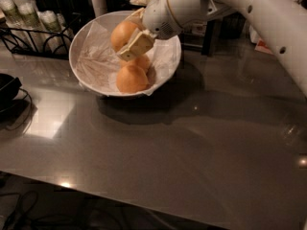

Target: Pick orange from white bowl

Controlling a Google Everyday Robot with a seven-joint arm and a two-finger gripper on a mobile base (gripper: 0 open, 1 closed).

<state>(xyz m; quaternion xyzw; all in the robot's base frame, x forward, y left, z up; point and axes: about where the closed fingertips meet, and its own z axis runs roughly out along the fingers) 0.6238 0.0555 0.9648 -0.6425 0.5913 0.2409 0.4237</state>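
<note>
pincer (130, 38) grasping orange (120, 32) | two other oranges (132, 79) lying just below in white bowl (86, 78) | bowl on worktop (192, 147)

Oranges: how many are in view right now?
3, one held above the white bowl and two in it: the orange gripped in the claw at the back, a front orange near the rim, a middle orange partly behind the claw. More may be hidden.

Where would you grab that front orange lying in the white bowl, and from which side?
Probably across its widest middle, coming straight down from above. The front orange is round and sits low against the white bowl's near wall, another orange behind it, so only its left and right flanks are free. The gripper is above the bowl, shut on a third orange.
</note>
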